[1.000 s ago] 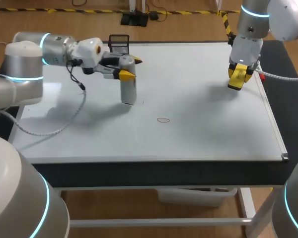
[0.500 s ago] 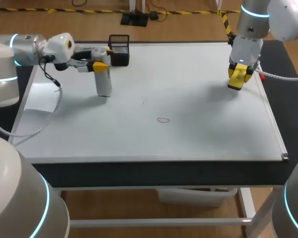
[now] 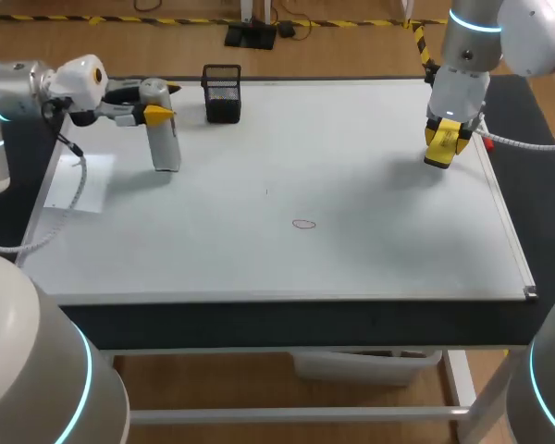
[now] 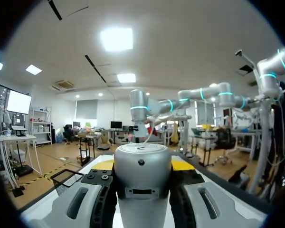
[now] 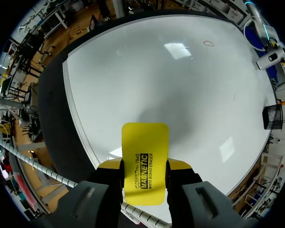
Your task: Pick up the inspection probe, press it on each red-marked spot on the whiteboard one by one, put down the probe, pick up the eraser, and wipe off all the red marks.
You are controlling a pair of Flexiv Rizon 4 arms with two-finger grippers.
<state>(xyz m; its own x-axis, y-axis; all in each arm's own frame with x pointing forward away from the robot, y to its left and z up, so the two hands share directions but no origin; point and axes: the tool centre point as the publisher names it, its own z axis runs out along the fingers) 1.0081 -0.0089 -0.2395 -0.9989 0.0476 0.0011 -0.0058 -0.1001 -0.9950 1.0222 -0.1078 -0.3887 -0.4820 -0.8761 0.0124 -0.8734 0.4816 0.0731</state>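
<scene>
Setting down the probe. Our left pincer (image 3: 160, 104) pinches the upright grey inspection probe (image 3: 166, 146) by its top at the far left of the whiteboard (image 3: 370, 250), just left of the black mesh basket (image 3: 222, 92). We cannot tell whether its foot touches the board. Our right pincer (image 3: 441, 154) is clamped on the yellow eraser (image 3: 443, 139) at the far right. One red mark (image 3: 302, 223) shows near the middle. To finish this step well, we judge that the probe should come down vertical on bare surface, clear of the basket, the fingers spreading only once it stands firm. Against the earlier frames, the left arm has carried the probe from mid-board leftward and farther away. The right arm, eraser and mark are unchanged.
</scene>
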